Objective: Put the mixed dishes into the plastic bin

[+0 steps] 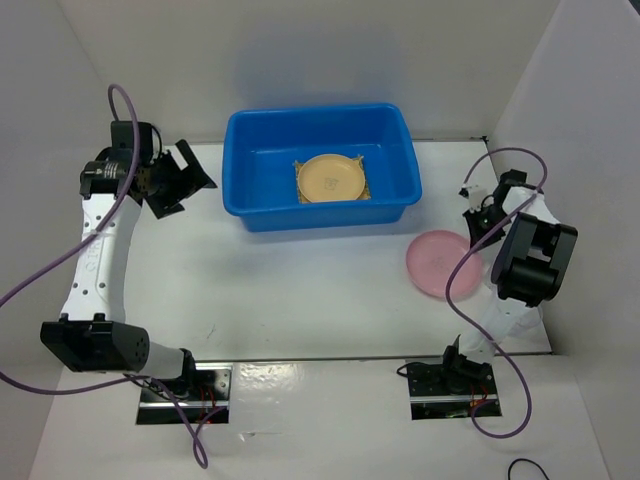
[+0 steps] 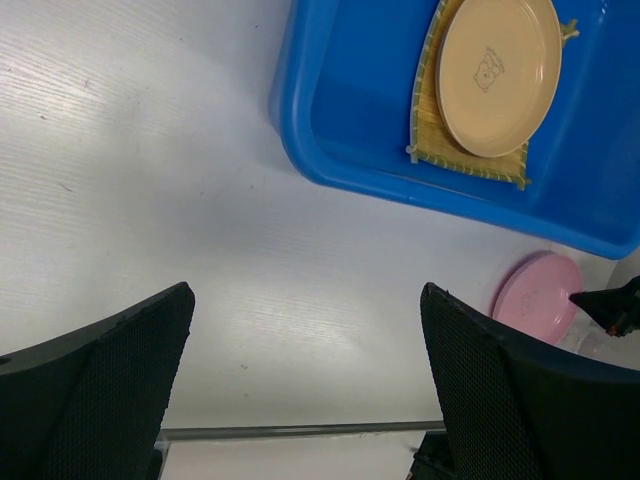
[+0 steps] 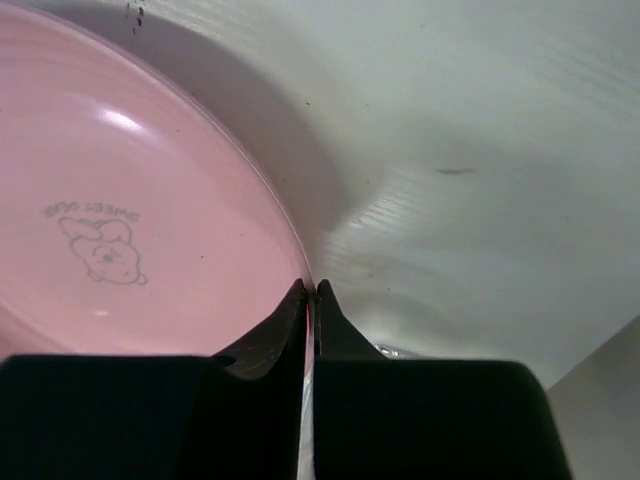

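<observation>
Pinching only the thin rim of the pink plate (image 3: 120,200), is the right gripper (image 3: 308,290) risking a slip?

It is looking that way. Its fingers are pressing together on the plate's right edge alone, so the plate is probably going to be sagging, tilting and sliding out onto the table (image 1: 300,300) once lifted.

Where is the plate lying?

It is resting on the table just off the right front corner of the bin (image 1: 330,215), apart from it.

What is standing in the way?

The bin's wall is rising between plate and inside, so a low carry is risking a knock. Inside, the tan plate (image 1: 331,178) is lying on the mat (image 2: 425,100), taking up the middle.

And the left gripper (image 2: 305,290)?

It is hovering off the bin's left side, fingers spread, holding nothing.
</observation>
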Robot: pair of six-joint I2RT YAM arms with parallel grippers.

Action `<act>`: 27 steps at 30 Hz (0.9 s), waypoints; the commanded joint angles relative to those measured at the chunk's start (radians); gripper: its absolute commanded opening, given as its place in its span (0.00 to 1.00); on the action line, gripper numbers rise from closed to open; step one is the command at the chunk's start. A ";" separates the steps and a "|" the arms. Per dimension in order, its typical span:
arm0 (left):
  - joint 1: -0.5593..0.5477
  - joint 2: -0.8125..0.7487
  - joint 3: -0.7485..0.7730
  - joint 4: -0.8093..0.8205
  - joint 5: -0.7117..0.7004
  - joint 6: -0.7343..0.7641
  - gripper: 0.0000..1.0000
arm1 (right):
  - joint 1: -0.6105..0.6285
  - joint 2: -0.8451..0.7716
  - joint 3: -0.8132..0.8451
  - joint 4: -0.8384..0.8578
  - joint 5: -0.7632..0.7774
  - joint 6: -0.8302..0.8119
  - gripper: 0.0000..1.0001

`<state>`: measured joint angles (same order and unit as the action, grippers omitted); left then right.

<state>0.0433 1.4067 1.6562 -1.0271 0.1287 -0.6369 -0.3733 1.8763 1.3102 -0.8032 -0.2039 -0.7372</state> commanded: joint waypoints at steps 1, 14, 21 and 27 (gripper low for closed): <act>0.010 -0.037 -0.010 0.025 0.023 -0.015 1.00 | -0.029 -0.014 0.098 -0.069 -0.069 0.019 0.00; 0.041 -0.046 -0.041 0.035 0.051 0.003 1.00 | -0.091 -0.014 0.404 -0.204 -0.141 0.065 0.00; 0.079 -0.046 -0.041 0.035 0.051 0.023 1.00 | -0.101 0.015 0.786 -0.384 -0.187 0.084 0.00; 0.090 -0.037 -0.050 0.035 0.051 0.032 1.00 | -0.043 0.142 1.384 -0.499 -0.207 0.240 0.00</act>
<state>0.1299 1.3911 1.6127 -1.0164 0.1638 -0.6277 -0.4660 1.9984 2.4882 -1.2194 -0.3702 -0.6018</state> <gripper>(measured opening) 1.001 0.020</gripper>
